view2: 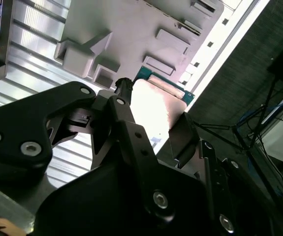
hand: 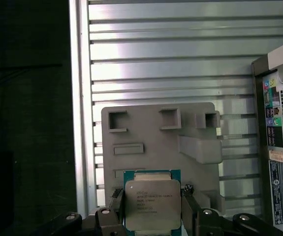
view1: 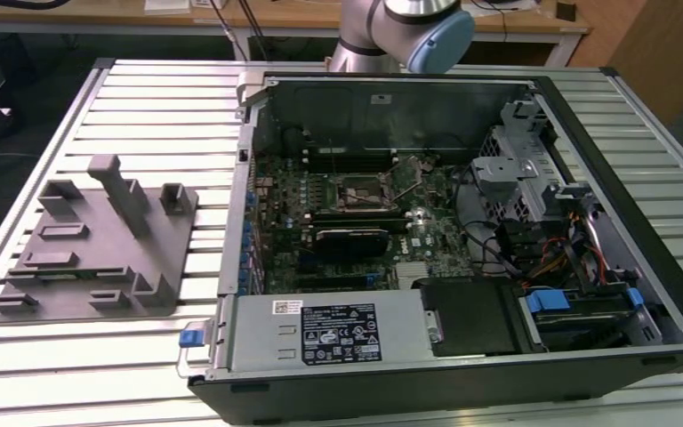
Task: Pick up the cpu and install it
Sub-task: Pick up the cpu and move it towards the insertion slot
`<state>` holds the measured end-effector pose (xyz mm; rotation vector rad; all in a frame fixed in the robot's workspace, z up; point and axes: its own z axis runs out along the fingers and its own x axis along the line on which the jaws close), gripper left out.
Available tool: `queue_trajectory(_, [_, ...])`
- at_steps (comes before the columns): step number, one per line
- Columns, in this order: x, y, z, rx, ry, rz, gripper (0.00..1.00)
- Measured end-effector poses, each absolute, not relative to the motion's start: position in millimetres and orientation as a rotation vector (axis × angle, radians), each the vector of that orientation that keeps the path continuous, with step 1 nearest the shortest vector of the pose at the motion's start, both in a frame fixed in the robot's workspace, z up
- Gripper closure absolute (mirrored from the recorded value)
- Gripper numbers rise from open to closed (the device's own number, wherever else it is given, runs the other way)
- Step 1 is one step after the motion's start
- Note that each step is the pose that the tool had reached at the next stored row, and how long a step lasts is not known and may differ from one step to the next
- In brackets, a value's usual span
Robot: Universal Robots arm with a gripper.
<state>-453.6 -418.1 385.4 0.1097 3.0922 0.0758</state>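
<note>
Over the grey tray (view1: 75,267), lying at nine o'clock from the open computer case (view1: 461,391) in the exterior view, my gripper (hand: 152,196) is clamping the cpu (hand: 152,211) by two opposite edges, its metal lid facing the first wrist view. I am judging the chip light, stiff and thin, its underside delicate, so the bare edges are the safe hold. The tray's visible pockets are lying vacant. Inside the case, the motherboard (view1: 282,205) is carrying a dark socket (view1: 359,189) toward twelve o'clock, seemingly unfilled.

A wooden desk (view1: 282,22) stands behind the ribbed metal table (view1: 140,107).
</note>
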Motion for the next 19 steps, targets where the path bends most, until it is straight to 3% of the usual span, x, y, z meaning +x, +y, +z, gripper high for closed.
queue_trajectory(19, [-429,-418,385,0.110,3.092,0.076,0.45])
